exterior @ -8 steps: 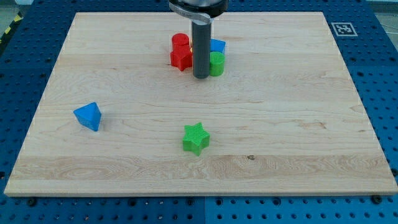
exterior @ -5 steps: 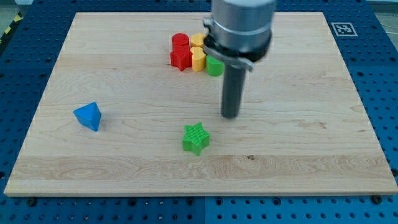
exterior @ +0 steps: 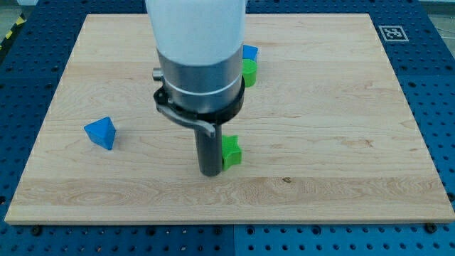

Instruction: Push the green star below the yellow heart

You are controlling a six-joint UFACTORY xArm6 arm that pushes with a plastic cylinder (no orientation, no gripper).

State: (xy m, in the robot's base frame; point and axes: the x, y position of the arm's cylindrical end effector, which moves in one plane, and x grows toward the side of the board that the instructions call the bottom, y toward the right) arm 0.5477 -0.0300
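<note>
Now I count four blocks that show on the wooden board [exterior: 341, 107]. One green star [exterior: 231, 151] sits near the board's middle, low down, and my tip [exterior: 210, 173] touches its left side, so half the star is hidden behind the rod. One blue block [exterior: 100, 132], pointy like a pyramid, sits well apart at the view's left. One more green block [exterior: 249, 72] and one more blue block [exterior: 249, 52] peek out near the top, partly covered by the big arm [exterior: 199, 64], so their shapes are hard to tell. No yellow heart shows. No gripper is on this arm, only the rod
</note>
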